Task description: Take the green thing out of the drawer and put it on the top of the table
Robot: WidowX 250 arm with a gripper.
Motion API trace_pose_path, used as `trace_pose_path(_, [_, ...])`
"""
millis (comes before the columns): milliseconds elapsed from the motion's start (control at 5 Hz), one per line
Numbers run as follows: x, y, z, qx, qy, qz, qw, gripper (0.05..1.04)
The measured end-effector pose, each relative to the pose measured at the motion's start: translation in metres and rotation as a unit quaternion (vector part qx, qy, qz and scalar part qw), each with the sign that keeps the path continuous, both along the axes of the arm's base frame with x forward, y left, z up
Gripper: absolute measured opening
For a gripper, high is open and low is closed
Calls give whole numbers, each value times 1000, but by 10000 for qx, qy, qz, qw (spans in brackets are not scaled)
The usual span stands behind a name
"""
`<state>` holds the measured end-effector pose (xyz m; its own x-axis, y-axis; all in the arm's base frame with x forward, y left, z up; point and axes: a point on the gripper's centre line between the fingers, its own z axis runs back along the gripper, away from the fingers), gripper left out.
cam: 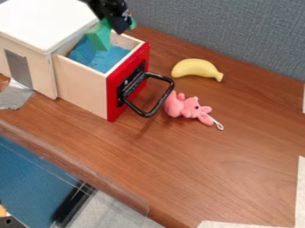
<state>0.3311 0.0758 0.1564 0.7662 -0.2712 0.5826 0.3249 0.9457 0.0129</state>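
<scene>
At the top edge, the black gripper (114,26) hangs over the back of the open drawer (84,85), shut on the green thing (101,36). Green shows on both sides of the gripper, and its longer part slants down to the left over the drawer's blue-lined inside. The gripper covers the middle of it. Whether its lower end touches the blue lining I cannot tell. The wooden table (202,164) spreads to the right and in front of the drawer.
A black handle (145,112) juts from the drawer's red front. Close to it lies a pink plush toy (186,107), with a yellow banana (196,68) farther back. The white-topped cabinet (44,20) stands at left, and a grey partition (220,31) rises behind the table.
</scene>
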Motion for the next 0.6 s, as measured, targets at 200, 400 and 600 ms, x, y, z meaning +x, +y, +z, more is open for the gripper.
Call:
trace_pose_path(200, [2, -26, 5, 60, -74, -160, 9998, 611])
trace_pose_path(400, [3, -57, -9, 329, 11, -222, 9992, 611])
trace_pose_path(600, [3, -92, -22, 684, -34, -478, 9965, 611])
